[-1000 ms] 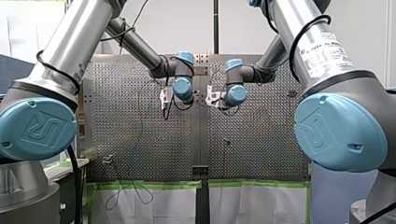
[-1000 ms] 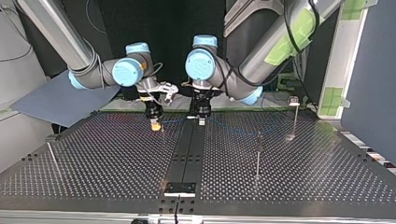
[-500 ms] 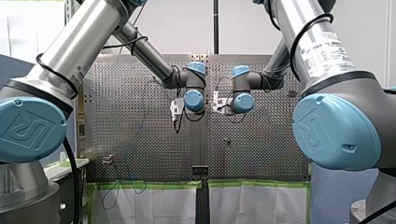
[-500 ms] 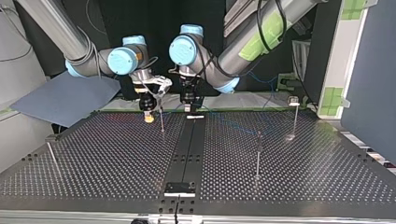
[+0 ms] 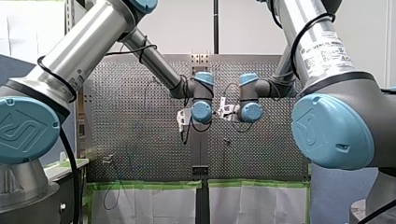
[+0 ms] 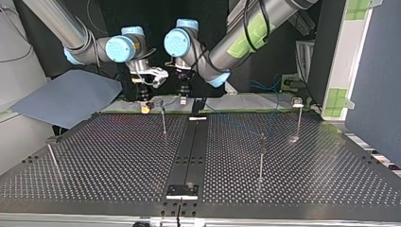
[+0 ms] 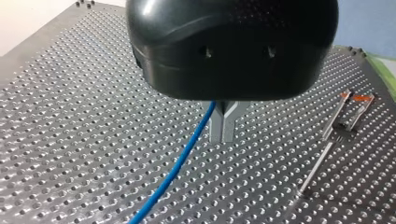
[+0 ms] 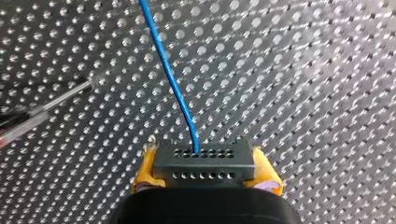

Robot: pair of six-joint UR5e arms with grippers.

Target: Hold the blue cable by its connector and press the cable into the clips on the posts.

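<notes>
Step in hand, as judged: the cable is being lined up for the first clip, and nothing is clipped yet. The dark grey perforated connector block (image 8: 204, 163) is being pinched between the yellow pads (image 8: 145, 170) of my right gripper (image 8: 205, 169). The thin blue cable (image 8: 170, 77) is running out of its face, over the perforated metal table (image 6: 118, 161). Further along, the cable is being clamped by my left gripper (image 7: 223, 123), its flat metal fingers (image 7: 216, 127) pressed together on it.

Landmark: the thin metal post with a clip on top (image 6: 163, 120). In the top view the grippers are being held just behind that post, one to each side. The span is probably lying behind the clip, though it is barely readable there.

The next move likely calls for the span to be kept taut, brought over the clip mouth and pressed in. Slack or a sideways miss is the risk.

Grip detail is being shown only by the wrist views. The layout around the post and the other posts (image 6: 261, 156), well apart from it, are being shown only by the top view. No fingers are being shown in the front view.
</notes>
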